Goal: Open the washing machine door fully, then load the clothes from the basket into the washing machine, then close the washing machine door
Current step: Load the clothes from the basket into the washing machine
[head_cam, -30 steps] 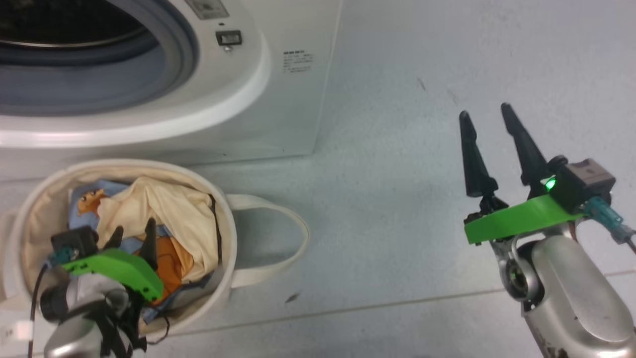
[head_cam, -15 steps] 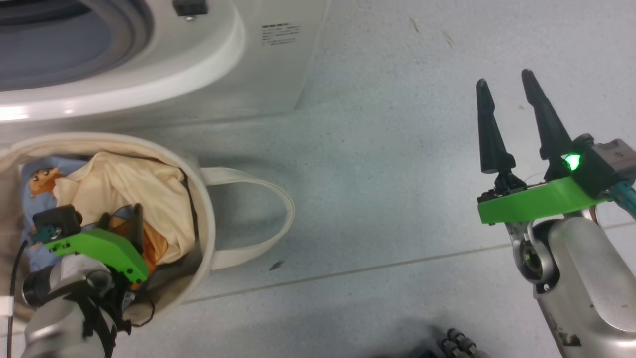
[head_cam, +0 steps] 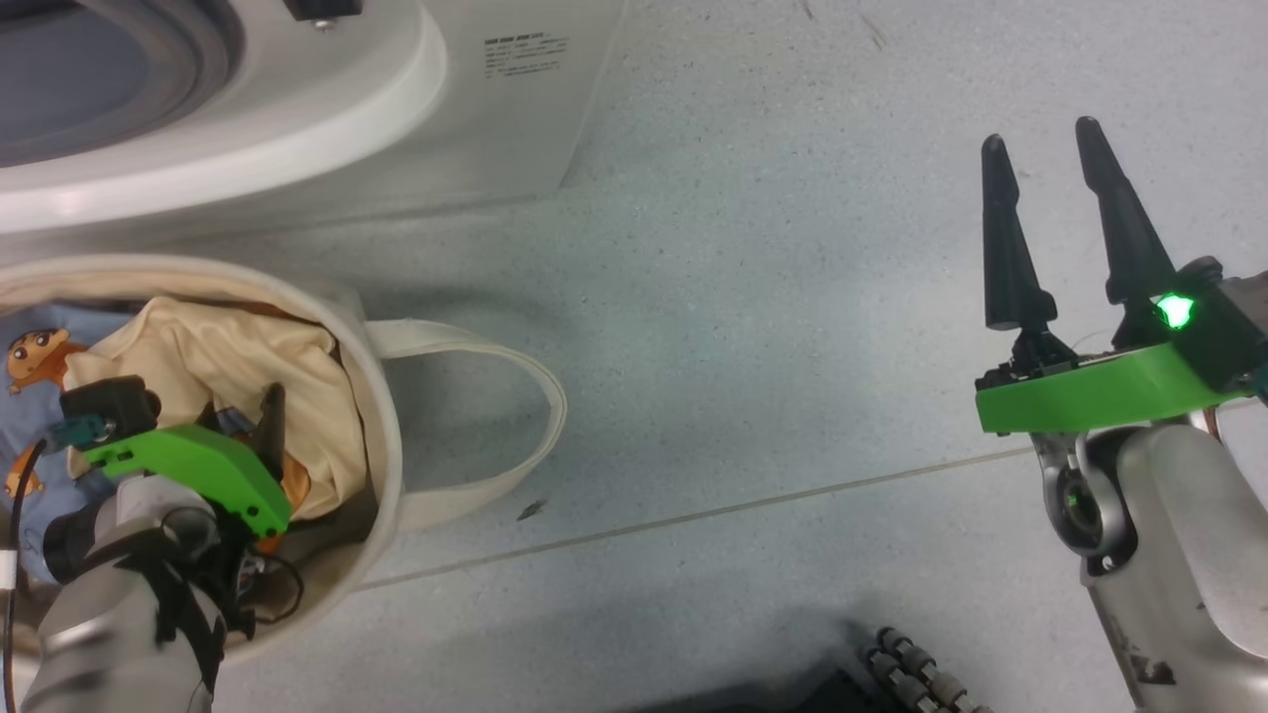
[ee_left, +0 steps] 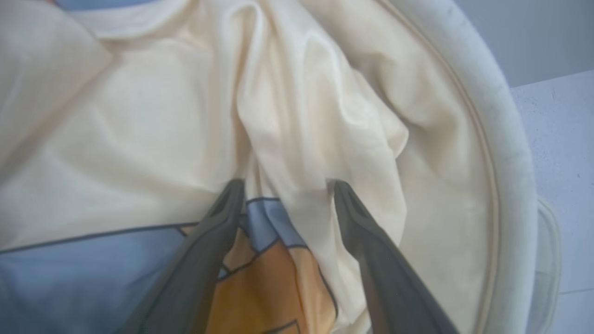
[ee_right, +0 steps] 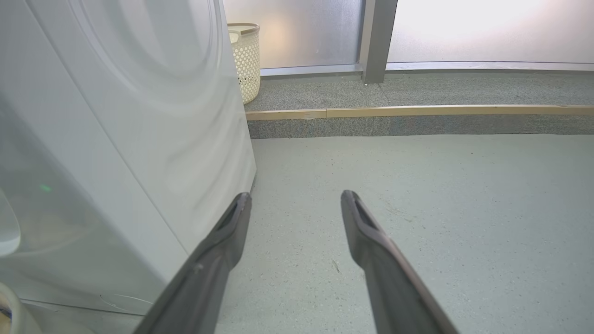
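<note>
clothes (ee_left: 278, 116): soft matt cloth, creased wherever you look
basket (head_cam: 386, 416): coarse cream canvas, matt
washing machine (head_cam: 297, 129): smooth, glossy white casing
floor (head_cam: 753, 327): matt, finely speckled; you'd call it slightly rough

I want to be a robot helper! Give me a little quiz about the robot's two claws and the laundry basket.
1. True or false: the right gripper hangs open above the speckled grey floor, holding nothing.
2. Where is the left gripper?
A: resting on the floor.
B: down in the round cream-white canvas basket, at the cream and light-blue cartoon-print clothes.
C: touching the right gripper.
3. Fill the gap: the left gripper's two dark fingers stand ____, not yet closed on the cloth.

Key: 1 true; 2 B; 3 open.
</note>
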`<state>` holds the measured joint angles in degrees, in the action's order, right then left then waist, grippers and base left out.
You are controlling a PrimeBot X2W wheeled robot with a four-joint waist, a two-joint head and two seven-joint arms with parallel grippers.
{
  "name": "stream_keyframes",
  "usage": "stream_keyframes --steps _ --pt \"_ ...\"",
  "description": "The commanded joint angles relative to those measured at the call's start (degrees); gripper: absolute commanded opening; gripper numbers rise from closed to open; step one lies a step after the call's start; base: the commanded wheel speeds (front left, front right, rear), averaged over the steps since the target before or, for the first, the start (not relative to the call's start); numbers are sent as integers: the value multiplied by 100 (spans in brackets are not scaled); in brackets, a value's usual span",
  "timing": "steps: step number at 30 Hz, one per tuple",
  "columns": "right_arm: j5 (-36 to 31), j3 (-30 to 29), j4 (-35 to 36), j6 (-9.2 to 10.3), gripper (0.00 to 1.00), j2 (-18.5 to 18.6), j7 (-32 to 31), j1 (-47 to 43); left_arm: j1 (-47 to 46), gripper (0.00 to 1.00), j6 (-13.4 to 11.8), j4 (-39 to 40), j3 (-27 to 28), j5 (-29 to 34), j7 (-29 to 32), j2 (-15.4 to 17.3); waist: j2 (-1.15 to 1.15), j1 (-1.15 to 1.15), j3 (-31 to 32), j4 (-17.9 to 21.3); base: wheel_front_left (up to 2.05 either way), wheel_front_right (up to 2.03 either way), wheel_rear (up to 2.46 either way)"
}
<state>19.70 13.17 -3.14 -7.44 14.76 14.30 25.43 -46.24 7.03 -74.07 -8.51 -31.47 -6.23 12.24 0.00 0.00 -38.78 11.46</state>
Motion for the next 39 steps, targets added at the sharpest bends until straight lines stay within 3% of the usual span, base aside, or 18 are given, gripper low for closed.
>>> stream_keyframes --steps 1,4,5,6,7,17,23,34,39 --pt "-29 23 194 -5 100 87 70 -208 98 100 -40 15 88 -59 5 227 0 0 11 -4 0 0 0" --pt "-27 4 197 -5 100 95 70 -222 103 96 -45 13 87 -97 13 173 0 0 50 -35 0 0 0" --pt "-25 15 189 -5 100 96 70 -223 112 24 -40 13 77 -104 1 148 0 0 78 -53 0 0 0" --pt "-23 36 181 -5 100 95 70 -217 125 5 -33 13 73 -118 0 129 0 0 104 -68 0 0 0" --pt "-18 61 170 -5 100 90 70 -208 143 0 -25 13 68 -132 6 113 0 0 135 -82 0 0 0" --pt "117 300 -126 -5 100 -97 70 -63 489 0 39 12 -75 -228 -403 38 0 0 837 -204 0 0 0" --pt "281 459 -434 -5 100 -236 70 -140 962 0 44 461 -367 -564 -612 -94 0 0 1507 -376 0 0 0" --pt "477 517 -746 -5 100 -265 70 -461 1602 0 45 1417 -1064 -1157 -854 109 0 0 2478 -865 0 0 0" --pt "568 541 -849 -5 100 -337 70 -671 1909 0 46 2219 -968 -1266 -873 329 0 0 2886 -1068 0 0 0"
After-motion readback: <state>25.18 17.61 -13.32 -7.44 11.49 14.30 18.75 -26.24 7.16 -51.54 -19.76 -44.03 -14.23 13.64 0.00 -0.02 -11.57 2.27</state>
